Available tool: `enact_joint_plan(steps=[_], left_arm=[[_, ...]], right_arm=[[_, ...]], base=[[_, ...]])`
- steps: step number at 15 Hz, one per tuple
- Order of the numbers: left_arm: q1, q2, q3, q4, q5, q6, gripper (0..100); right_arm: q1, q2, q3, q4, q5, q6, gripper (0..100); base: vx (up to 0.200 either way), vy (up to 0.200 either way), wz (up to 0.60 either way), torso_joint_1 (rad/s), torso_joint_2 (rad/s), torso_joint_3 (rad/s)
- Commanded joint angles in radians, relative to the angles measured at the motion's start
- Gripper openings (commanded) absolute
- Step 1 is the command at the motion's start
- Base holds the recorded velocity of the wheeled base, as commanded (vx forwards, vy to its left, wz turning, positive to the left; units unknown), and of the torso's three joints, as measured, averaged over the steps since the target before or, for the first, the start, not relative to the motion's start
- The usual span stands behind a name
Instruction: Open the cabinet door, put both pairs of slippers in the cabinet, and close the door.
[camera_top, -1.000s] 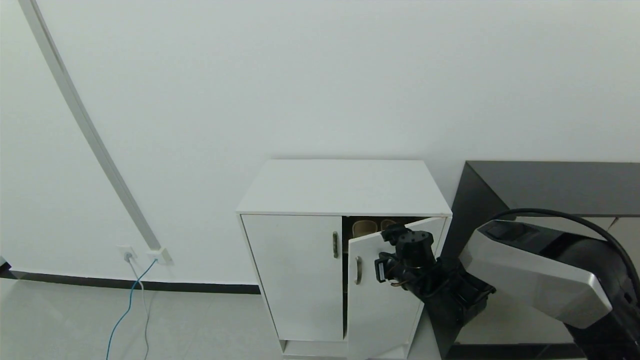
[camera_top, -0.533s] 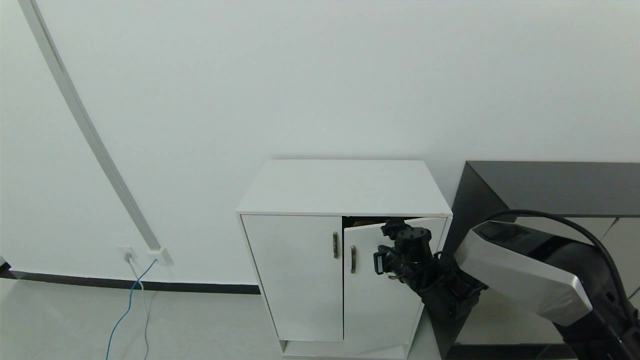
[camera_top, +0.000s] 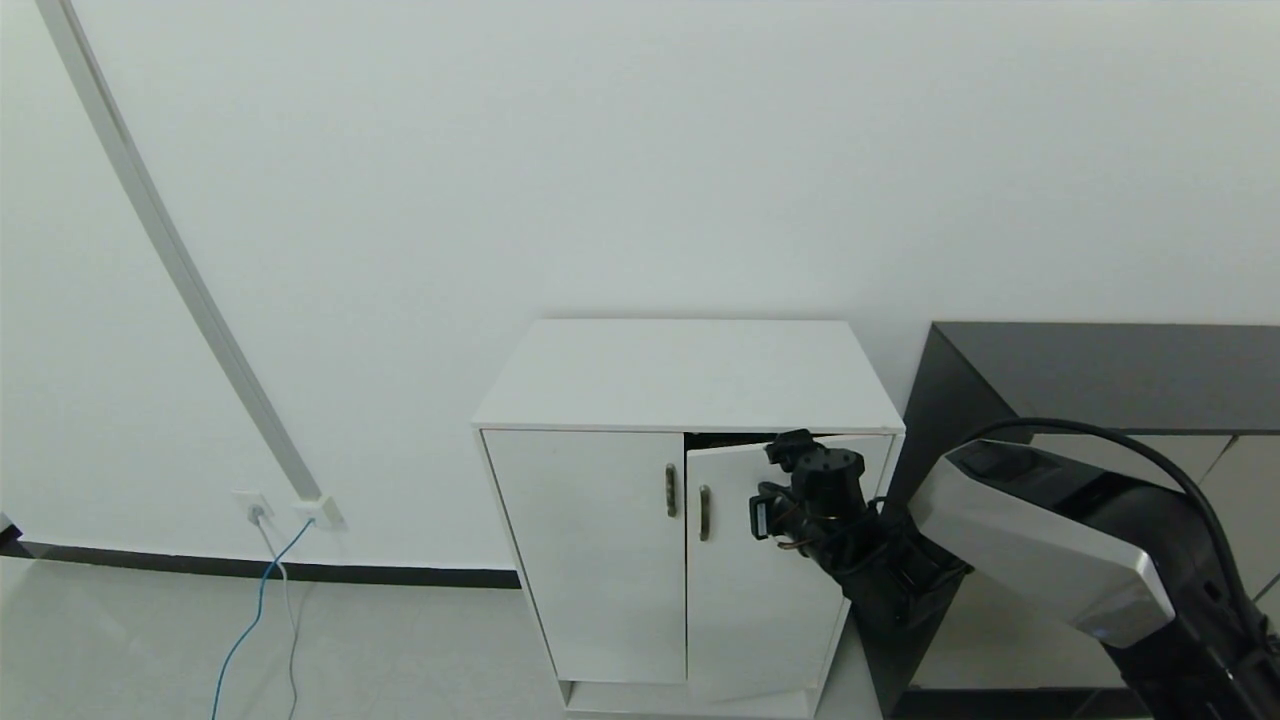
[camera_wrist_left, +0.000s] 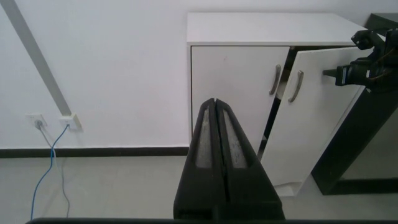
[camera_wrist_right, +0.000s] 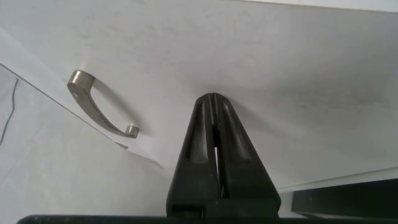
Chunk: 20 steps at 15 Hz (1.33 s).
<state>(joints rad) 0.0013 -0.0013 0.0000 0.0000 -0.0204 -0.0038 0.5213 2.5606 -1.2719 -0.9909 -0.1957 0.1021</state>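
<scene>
While your left gripper (camera_wrist_left: 214, 109) hangs clenched and empty, well back from the cabinet (camera_top: 690, 375), the right door (camera_top: 750, 600) stands slightly ajar. Your right gripper (camera_wrist_right: 214, 102), fingers pressed together, touches its face just right of the handle (camera_top: 704, 512), so push straight inward.

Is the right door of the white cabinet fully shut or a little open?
Slightly open: the right door stands angled out from the cabinet, with a dark gap above it.
</scene>
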Motion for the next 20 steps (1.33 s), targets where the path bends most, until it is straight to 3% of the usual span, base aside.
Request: enact_joint_plan(steps=[1, 20], left_arm=[[0.0, 0.001, 0.0, 0.0, 0.0, -0.001, 0], [0.0, 0.001, 0.0, 0.0, 0.0, -0.001, 0]], right_arm=[[-0.003, 0.004, -0.006, 0.0, -0.001, -0.001, 0], [-0.02, 0.032, -0.043, -0.006, -0.007, -0.004, 0]], base=[[0.0, 0.0, 0.0, 0.0, 0.0, 0.0], [0.0, 0.0, 0.0, 0.0, 0.0, 0.0]])
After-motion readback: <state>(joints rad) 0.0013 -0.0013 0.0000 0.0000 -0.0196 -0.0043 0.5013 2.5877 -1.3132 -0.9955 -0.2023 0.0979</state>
